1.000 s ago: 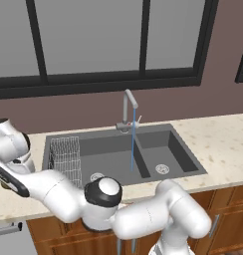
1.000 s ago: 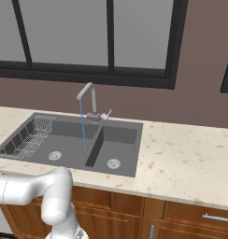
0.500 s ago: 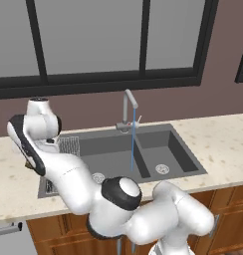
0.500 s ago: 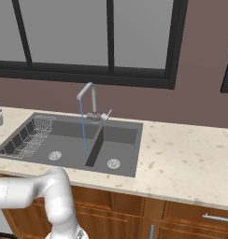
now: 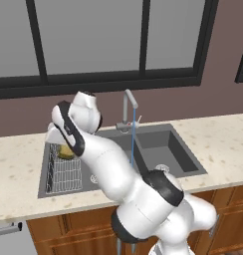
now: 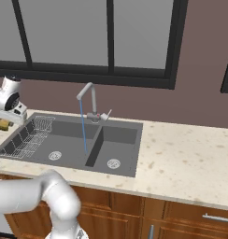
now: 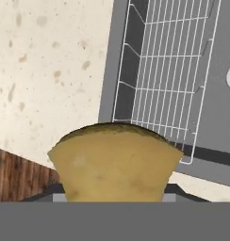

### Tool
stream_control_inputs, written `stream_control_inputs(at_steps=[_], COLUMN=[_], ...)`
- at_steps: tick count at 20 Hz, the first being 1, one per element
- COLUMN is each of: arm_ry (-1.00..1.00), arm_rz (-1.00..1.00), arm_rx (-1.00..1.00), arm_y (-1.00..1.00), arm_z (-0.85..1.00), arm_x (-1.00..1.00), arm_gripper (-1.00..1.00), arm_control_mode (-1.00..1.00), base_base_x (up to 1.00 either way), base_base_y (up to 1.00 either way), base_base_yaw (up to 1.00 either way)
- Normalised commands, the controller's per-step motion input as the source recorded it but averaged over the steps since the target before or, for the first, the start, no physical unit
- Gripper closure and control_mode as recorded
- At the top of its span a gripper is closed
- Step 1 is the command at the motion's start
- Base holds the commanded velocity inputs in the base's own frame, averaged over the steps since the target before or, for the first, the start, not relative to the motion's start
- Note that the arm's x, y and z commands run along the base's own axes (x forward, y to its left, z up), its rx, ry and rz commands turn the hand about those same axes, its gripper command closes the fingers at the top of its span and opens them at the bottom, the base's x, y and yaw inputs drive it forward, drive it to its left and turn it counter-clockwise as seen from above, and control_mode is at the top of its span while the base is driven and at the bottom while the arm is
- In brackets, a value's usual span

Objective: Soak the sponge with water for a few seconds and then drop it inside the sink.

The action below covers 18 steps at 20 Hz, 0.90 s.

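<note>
Carry step in hand: sponge lifted, not yet wetted.

The pincer (image 5: 63, 149) is clenched on the sponge (image 7: 114, 160); in the hand view the yellow-brown block sits right at the finger tips, bulging outward between them. In the left base view the sponge shows as a yellow lump just under the hand, raised above the wire rack (image 5: 65, 172) at the left end of the sink (image 5: 173, 149). Looking along the pincer, the rack and the sink's rim lie beyond the sponge, with the speckled surface (image 7: 51, 70) off to one side of it.

The water (image 5: 133, 137) runs as a thin blue stream from the faucet (image 5: 127, 107), falling near the divider between the two basins. It is well apart from the pincer, across the rack basin toward the sink's middle.

Judgement: the next move calls for a sideways carry across the left basin, bringing the sponge into the stream below the spout, grip kept firm, and a short hold there. Release over a basin comes only after that. Worth watching: clearance from the faucet neck on approach.
</note>
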Motion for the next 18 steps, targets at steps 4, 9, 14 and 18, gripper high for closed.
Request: stream_control_inputs(at_steps=[4,9,14,18], arm_ry=[-0.15,-0.25,-0.23,-0.19], arm_rz=[0.28,0.25,0.15,0.08], arm_rx=[0.12,0.01,-0.04,-0.04], arm_y=[-0.57,-0.27,-0.32,-0.41], arm_z=[0.33,0.07,0.00,0.04], arm_x=[0.04,0.00,0.00,0.00], arm_gripper=[1.00,1.00,1.00,1.00], arm_control_mode=[-1.00,-1.00,-1.00,-1.00], base_base_x=[0.00,0.00,0.00,0.00], base_base_y=[0.00,0.00,0.00,0.00], base_base_yaw=[0.00,0.00,0.00,0.00])
